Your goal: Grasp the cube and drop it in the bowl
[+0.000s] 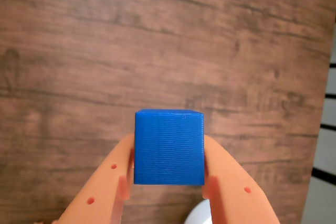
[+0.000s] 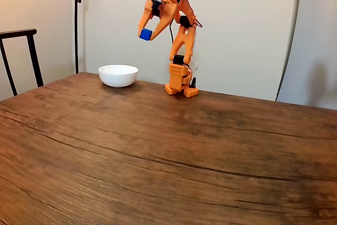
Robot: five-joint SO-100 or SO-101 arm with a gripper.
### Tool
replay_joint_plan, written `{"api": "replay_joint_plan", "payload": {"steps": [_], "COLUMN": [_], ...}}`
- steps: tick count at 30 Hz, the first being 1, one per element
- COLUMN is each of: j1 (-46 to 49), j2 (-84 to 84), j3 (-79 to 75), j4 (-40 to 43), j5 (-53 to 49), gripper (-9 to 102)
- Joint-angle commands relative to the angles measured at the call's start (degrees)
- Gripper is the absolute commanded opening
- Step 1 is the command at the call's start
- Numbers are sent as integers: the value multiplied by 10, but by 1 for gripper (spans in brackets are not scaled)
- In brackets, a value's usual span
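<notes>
The bright-blue cube (image 1: 169,147) sits squeezed between the two orange fingers of my gripper (image 1: 168,182) in the wrist view, with bare wood far below it. In the fixed view the gripper (image 2: 146,35) holds the cube (image 2: 145,35) high in the air, up and to the right of the white bowl (image 2: 118,75). The bowl rests on the table at the back left, beside the arm's base. A sliver of the bowl's white rim (image 1: 201,214) shows at the bottom edge of the wrist view, between the fingers.
The orange arm's base (image 2: 180,80) is fixed near the table's far edge. A dark chair back (image 2: 21,56) stands at the left and a lamp pole (image 2: 76,22) behind the bowl. The wooden tabletop (image 2: 168,151) stretches wide toward the camera.
</notes>
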Motion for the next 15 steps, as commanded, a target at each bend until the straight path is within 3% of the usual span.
{"api": "replay_joint_plan", "payload": {"steps": [1,15], "j1": [29,226], "j2": [76,330], "j3": [52,274], "j4": [-4,-4], "j5": [4,30], "gripper": [6,6]}}
